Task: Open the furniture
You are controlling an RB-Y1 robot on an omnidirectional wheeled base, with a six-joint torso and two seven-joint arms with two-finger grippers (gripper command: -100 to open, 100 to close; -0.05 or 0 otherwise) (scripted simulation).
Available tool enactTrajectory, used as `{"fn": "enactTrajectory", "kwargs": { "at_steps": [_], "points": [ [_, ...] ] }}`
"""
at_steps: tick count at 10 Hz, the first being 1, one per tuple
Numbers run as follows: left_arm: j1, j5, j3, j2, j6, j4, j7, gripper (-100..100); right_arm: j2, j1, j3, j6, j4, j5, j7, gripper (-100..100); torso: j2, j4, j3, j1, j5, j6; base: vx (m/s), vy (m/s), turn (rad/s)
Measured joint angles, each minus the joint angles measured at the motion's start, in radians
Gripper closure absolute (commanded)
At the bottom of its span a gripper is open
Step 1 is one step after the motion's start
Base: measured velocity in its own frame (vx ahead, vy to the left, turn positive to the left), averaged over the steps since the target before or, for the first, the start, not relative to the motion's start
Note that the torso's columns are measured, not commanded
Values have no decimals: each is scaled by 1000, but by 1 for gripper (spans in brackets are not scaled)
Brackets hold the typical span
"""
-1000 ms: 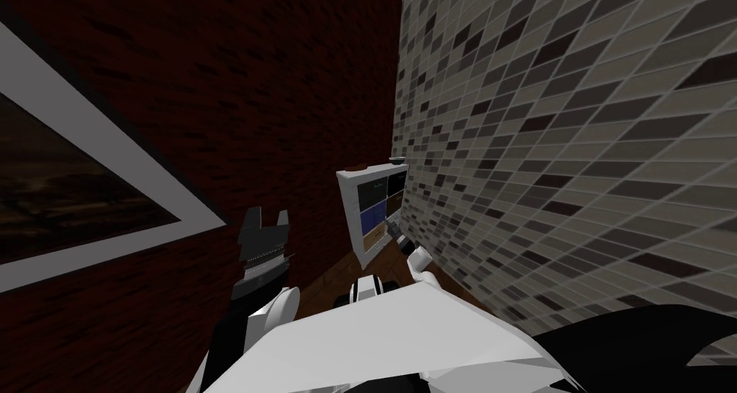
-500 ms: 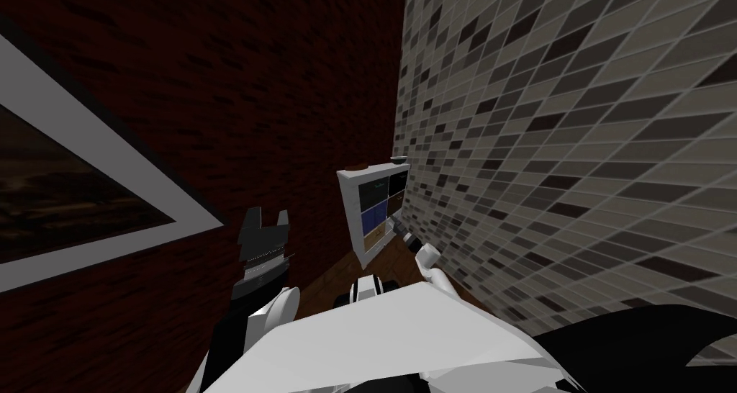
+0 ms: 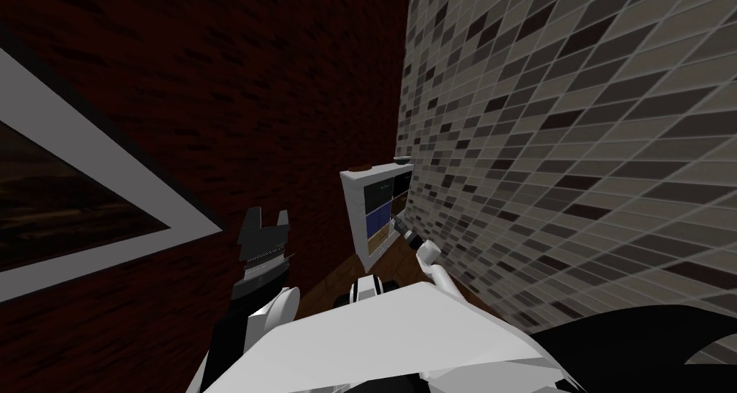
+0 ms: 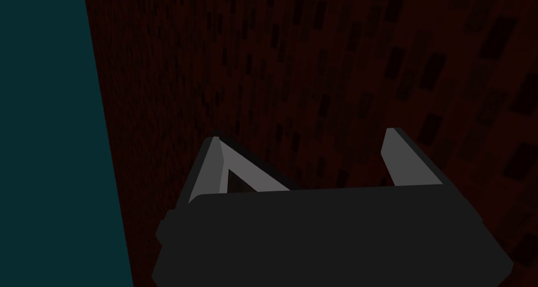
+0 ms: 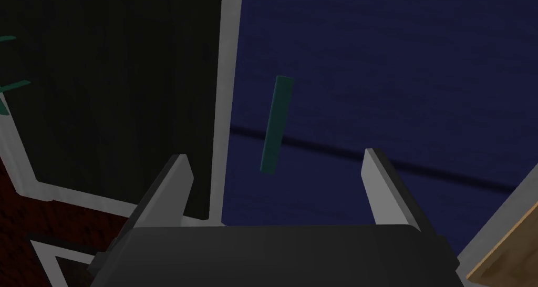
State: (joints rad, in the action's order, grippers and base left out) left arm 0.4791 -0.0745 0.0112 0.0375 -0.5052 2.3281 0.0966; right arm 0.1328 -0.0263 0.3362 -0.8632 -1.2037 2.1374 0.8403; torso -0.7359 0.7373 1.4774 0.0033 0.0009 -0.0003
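A small white cabinet (image 3: 358, 216) stands in the corner between the dark red brick wall and the tiled wall. It has black, dark blue and tan fronts. My right gripper (image 3: 398, 227) is stretched out to its front. In the right wrist view the right gripper (image 5: 276, 168) is open. A slim teal handle (image 5: 277, 123) on the dark blue front (image 5: 399, 79) lies just ahead, between the fingers (image 5: 176, 186) and untouched. My left gripper (image 3: 265, 220) is raised by the brick wall, and its wrist view shows the left gripper (image 4: 304, 142) open and empty.
A black front (image 5: 105, 89) lies beside the blue one, past a white divider (image 5: 227, 89); a tan front (image 5: 504, 247) is on the other side. A dark bowl (image 3: 401, 157) and a brown item (image 3: 356, 168) sit on the cabinet top. The tiled wall (image 3: 576, 158) runs close along my right arm.
My right forearm has shifted slightly toward the tiled wall and the cabinet. The head view has drifted a little. The left arm has not moved.
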Motion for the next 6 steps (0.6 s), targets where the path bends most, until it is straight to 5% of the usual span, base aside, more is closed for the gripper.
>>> {"fn": "enactTrajectory", "kwargs": {
  "at_steps": [6],
  "points": [
    [0, 0, 0, 0, 0, 0, 0, 0, -136, -14, 6, 5, 3, 1, -5, -100, -2, 1, -1, -3, -1, 0, 12, 14, 0]
  ]
}}
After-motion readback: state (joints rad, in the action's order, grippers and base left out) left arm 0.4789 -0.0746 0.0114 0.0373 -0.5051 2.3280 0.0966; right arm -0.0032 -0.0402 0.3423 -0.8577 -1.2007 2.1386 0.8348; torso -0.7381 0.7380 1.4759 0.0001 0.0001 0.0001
